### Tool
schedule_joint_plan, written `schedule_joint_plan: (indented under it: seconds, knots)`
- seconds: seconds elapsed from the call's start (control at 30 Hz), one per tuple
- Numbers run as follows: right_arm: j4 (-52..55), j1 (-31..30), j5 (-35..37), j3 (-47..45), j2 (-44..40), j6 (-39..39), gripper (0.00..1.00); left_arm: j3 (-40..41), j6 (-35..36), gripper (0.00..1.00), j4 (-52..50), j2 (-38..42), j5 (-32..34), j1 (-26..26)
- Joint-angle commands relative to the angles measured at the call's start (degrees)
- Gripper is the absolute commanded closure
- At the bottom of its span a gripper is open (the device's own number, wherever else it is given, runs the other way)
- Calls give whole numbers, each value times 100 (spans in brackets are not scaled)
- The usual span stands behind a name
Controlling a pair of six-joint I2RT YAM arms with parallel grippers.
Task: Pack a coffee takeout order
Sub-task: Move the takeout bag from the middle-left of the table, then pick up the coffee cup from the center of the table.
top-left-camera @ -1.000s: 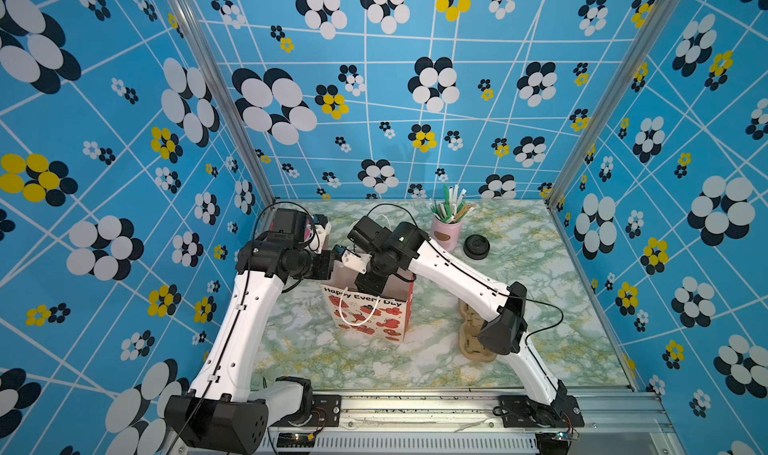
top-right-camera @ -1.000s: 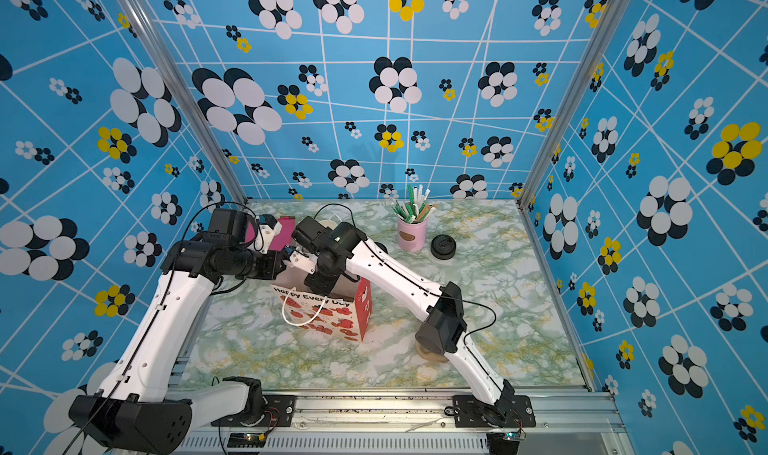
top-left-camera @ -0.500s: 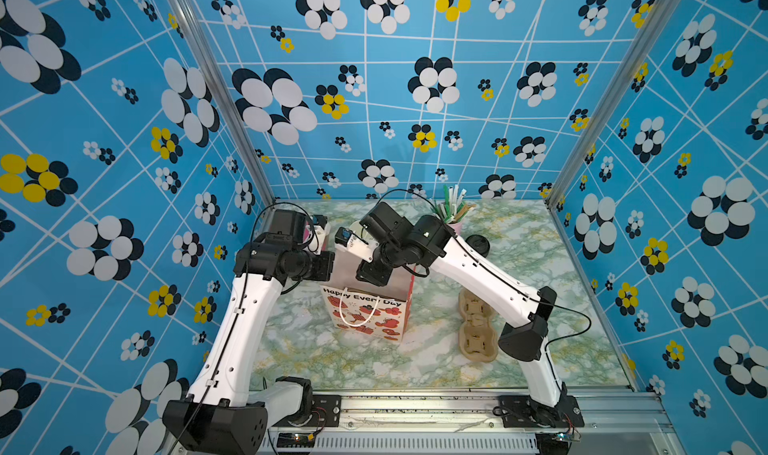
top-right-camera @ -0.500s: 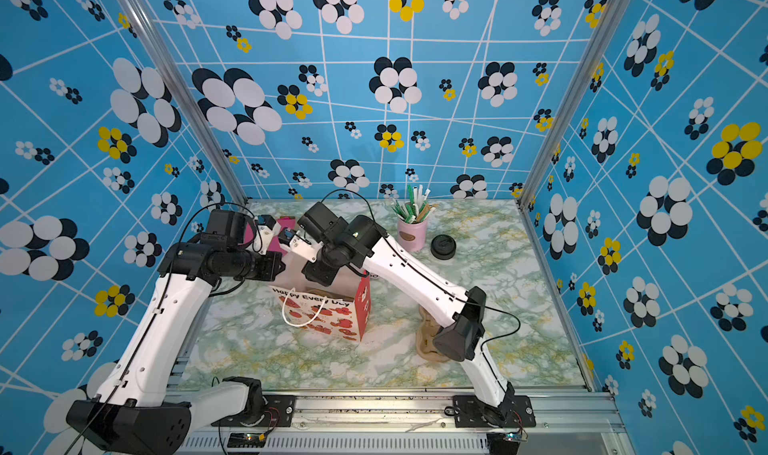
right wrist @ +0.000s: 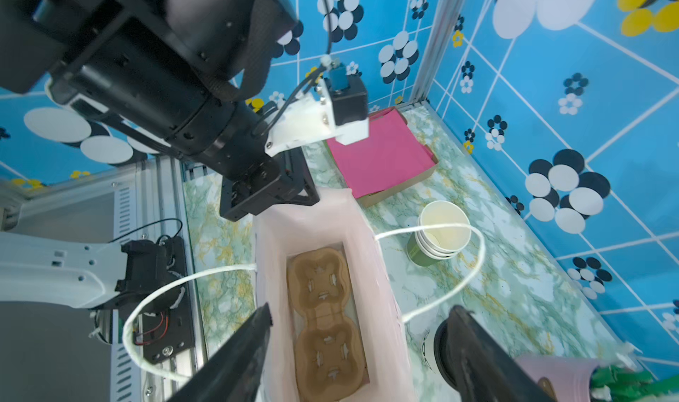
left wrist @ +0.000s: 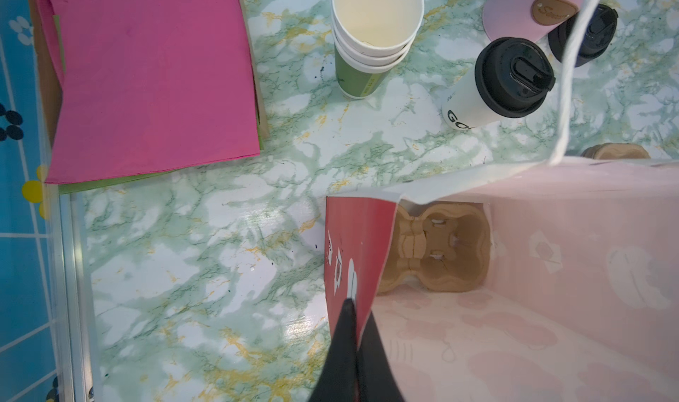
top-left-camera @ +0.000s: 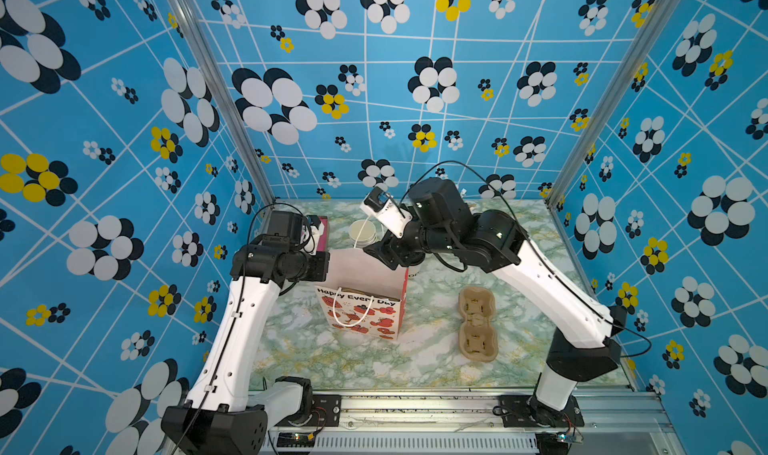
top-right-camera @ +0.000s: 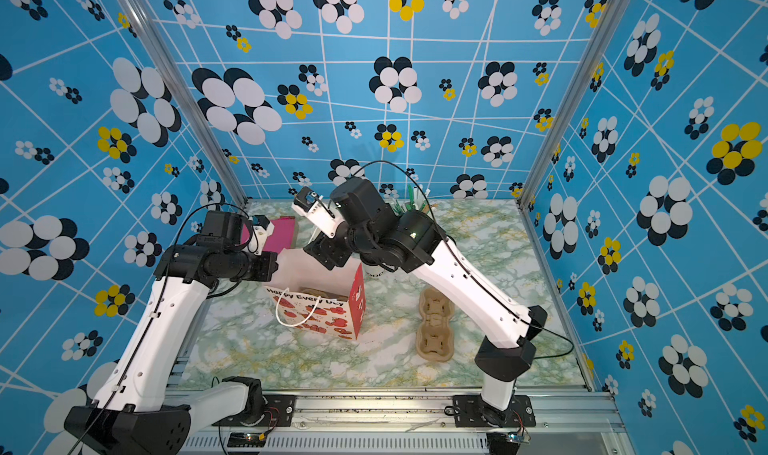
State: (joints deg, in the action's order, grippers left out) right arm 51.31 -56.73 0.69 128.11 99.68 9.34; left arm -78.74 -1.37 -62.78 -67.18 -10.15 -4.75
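The gift bag [top-left-camera: 361,311] [top-right-camera: 320,313] stands open mid-table. My left gripper [left wrist: 357,308] [top-left-camera: 322,263] is shut on the bag's red side rim [left wrist: 352,242]. A brown pulp cup holder [right wrist: 323,319] [left wrist: 437,249] lies flat on the bag's bottom. My right gripper [right wrist: 360,310] [top-left-camera: 382,257] hangs open above the bag's mouth, empty, with its fingers wide apart. The pale cup with a black lid [left wrist: 496,84] [right wrist: 428,348] stands on the table just behind the bag, beside one right finger.
A second cup holder [top-left-camera: 478,324] [top-right-camera: 434,328] lies right of the bag. Behind the bag are stacked lidless cups [left wrist: 371,33] [right wrist: 441,235], a tray of pink napkins [left wrist: 147,69] [right wrist: 378,154], a pink pot of straws [left wrist: 529,7] and a lone black lid [left wrist: 584,33]. Patterned walls enclose three sides.
My right gripper has risen up and back out of the bag's mouth and its jaws have spread much wider. The left gripper has kept its hold on the bag's rim.
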Motion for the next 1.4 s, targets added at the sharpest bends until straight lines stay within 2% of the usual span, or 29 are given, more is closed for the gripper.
schedule_joint_plan:
  seconds: [0.0,0.17,0.4,0.83,1.37]
  knots:
    - [-299,316,585,-424,-155,-287,15,159,-133,96,14,228,199,209]
    - [-93,816,807,-718,-175,-508,10,393,-214,96,201,341,95,496]
    - [406,1341,744,-644,443,-609,1,583,-275,96,368,345,-17,651]
    - [1047,1699,440,-193,1678,-443,1,594,-259,96,485,291,-276,710]
    - [1227,1889,64,-50,2460,-272,1,607,-241,96,541,231,-478,701]
